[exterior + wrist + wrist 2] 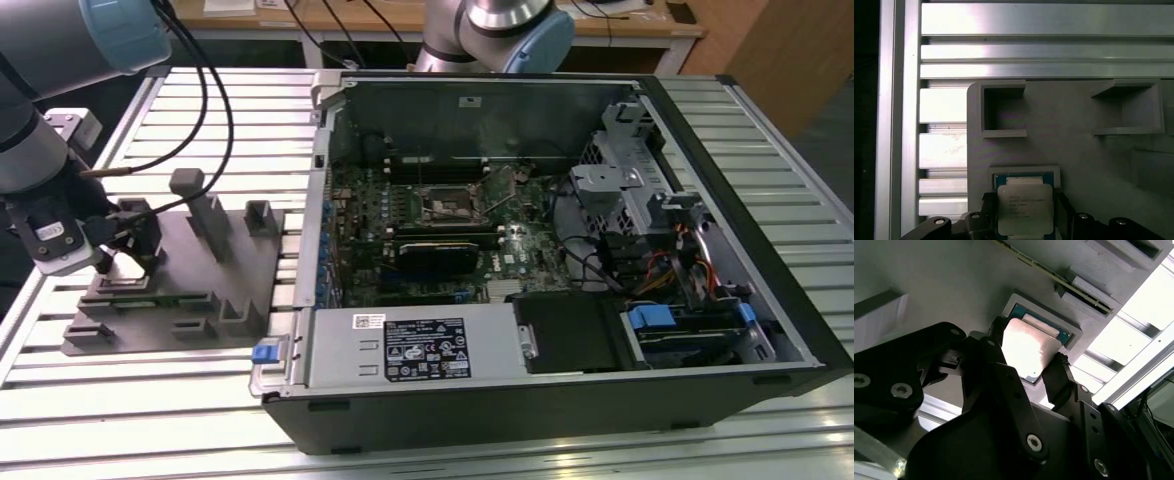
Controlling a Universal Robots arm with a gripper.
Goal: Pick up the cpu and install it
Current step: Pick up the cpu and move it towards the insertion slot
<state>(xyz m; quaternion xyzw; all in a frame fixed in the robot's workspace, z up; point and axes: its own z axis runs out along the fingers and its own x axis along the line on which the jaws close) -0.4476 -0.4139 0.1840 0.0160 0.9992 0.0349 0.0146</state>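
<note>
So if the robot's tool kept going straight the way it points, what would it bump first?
Most likely the cpu, which lies right ahead of the tool in its pocket on the grey fixture plate. How close they already are, I cannot tell.

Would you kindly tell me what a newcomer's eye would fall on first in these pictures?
Most striking is the open computer case, its motherboard bared, across the middle and the exterior view's right. At the exterior view's left, the gripper hangs low over the grey fixture plate. In both wrist views the silvery cpu gleams at the plate's recess.
</note>
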